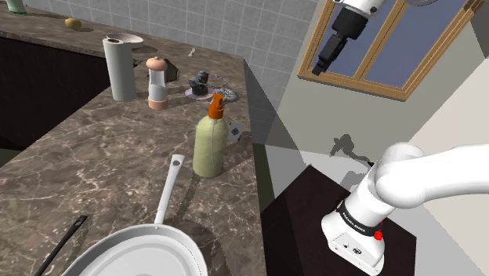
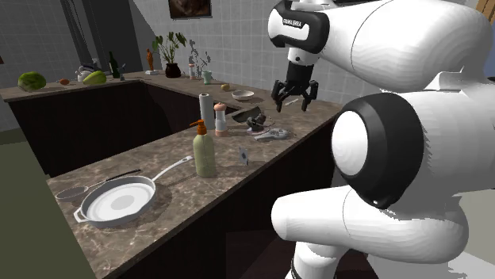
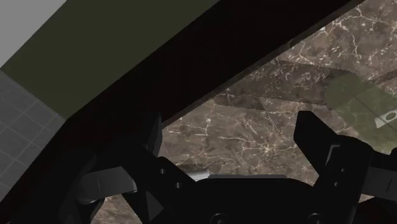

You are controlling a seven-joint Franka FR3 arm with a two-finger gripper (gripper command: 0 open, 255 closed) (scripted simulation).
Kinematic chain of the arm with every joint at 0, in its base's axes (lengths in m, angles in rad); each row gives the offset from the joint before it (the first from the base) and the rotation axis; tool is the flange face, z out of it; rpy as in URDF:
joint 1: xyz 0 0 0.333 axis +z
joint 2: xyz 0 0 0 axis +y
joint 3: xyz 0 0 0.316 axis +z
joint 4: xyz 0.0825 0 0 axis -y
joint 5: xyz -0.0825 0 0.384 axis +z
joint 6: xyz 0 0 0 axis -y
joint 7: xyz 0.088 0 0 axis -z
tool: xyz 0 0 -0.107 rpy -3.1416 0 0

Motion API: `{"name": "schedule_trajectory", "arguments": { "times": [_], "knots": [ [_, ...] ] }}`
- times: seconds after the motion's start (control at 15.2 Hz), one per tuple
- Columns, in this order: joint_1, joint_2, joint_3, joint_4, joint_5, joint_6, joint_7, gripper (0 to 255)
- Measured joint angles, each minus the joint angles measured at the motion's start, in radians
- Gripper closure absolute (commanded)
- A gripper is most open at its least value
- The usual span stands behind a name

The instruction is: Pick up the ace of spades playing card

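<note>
The playing card (image 2: 244,156) is a small white card standing nearly upright on the brown marble counter (image 2: 166,154), just beside a pale green soap bottle (image 2: 205,150) with an orange pump. In the shoulder view the card (image 1: 233,135) shows as a small sliver to the right of the bottle (image 1: 209,145), near the counter's edge. My black gripper (image 2: 292,101) hangs open and empty, well above the counter and off to the card's right. It also appears high up in front of the window (image 1: 321,67). In the wrist view the fingers (image 3: 232,127) stand apart over bare marble.
A white frying pan (image 2: 117,202) and a dark spatula (image 1: 59,243) lie at the near end. A white roll (image 1: 121,69), a shaker (image 1: 157,82), a small dark object (image 1: 202,78) and a plate (image 1: 223,92) stand beyond the bottle. The counter edge drops off beside the card.
</note>
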Motion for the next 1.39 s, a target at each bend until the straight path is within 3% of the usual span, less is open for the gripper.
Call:
{"name": "schedule_trajectory", "arguments": {
  "times": [0.26,0.79,1.12,1.39],
  "knots": [
    [-0.017,-0.015,0.065,-0.056,0.014,0.068,0.104,0],
    [-0.091,0.021,0.357,-0.2,0.059,0.336,0.539,0],
    [-0.19,0.145,0.565,-0.196,0.032,0.492,0.839,0],
    [-0.325,0.282,0.752,-0.136,-0.052,0.576,1.103,0]
  ]
}}
